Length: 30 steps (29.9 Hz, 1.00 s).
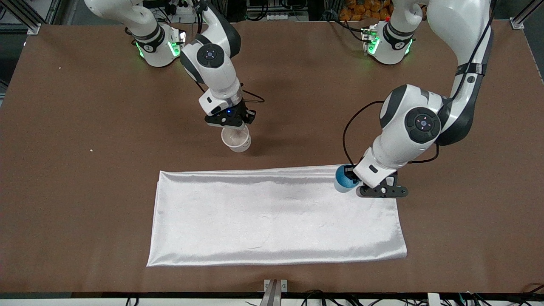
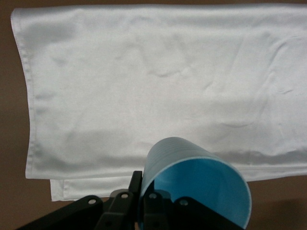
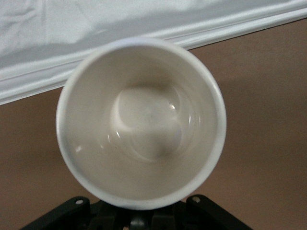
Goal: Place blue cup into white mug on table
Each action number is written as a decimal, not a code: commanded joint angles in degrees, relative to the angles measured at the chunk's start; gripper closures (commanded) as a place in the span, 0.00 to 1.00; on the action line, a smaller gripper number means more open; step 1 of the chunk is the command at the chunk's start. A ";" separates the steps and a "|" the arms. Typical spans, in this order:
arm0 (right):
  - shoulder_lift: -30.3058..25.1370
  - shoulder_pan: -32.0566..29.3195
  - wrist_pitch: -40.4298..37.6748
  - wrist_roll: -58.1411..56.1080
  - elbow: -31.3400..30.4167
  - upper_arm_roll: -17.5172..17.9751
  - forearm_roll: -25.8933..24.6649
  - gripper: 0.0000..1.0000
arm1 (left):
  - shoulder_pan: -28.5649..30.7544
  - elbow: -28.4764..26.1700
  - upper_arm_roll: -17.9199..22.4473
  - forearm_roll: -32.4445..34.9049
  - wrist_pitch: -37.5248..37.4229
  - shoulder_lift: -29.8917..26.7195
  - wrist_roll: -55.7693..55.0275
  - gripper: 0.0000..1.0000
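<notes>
Over the corner of the white satin cloth [image 1: 276, 212] toward the left arm's end of the table [image 1: 85, 191]: left gripper [image 1: 369, 187], fingers clamped on the blue cup [image 1: 345, 178], cup tilted, mouth open toward the wrist camera, raised above the cloth. Over bare brown tabletop between the cloth and the robots' bases: right gripper [image 1: 231, 124], pinched shut on the white mug [image 1: 236, 139], off-white inside showing, handle hidden. Cup and mug well apart.
</notes>
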 commanded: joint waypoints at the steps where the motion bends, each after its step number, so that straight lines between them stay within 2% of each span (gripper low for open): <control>1: 2.96 2.65 1.78 4.41 1.67 -0.70 -0.84 1.00 | -0.57 -0.05 -0.04 1.41 -0.96 -0.31 -1.81 1.00; 17: 11.49 7.49 9.16 10.48 2.64 -1.22 -1.11 1.00 | -0.04 -0.23 0.05 1.41 -0.96 0.22 -3.22 1.00; 22: 12.37 7.85 9.52 10.75 2.99 -1.31 -1.19 1.00 | -0.30 -0.23 0.14 1.41 -0.96 0.22 -3.39 1.00; 23: 12.37 7.67 9.34 10.75 2.99 -1.31 -1.19 0.93 | -0.22 -0.23 0.14 1.41 -0.96 0.22 -3.39 1.00; 24: 12.37 7.41 8.99 10.66 3.34 -1.31 -1.11 0.76 | -0.22 -0.23 0.05 1.41 -0.96 0.22 -3.31 1.00; 26: 12.37 6.88 8.03 10.66 4.13 -1.31 -0.93 0.30 | -0.30 -0.23 0.14 1.41 -0.96 0.22 -3.39 1.00; 27: 12.28 6.88 6.98 10.75 4.57 -1.31 -0.93 0.12 | -0.39 -0.23 0.14 1.41 -0.96 0.22 -3.39 1.00; 28: 12.20 6.88 6.01 10.84 4.92 -1.31 -0.93 0.00 | -0.30 -0.23 0.14 1.41 -0.96 0.22 -3.39 1.00; 30: 11.93 6.88 3.38 11.36 6.23 -1.31 -0.93 0.00 | -0.30 -0.14 0.05 1.41 -0.96 0.22 -3.39 1.00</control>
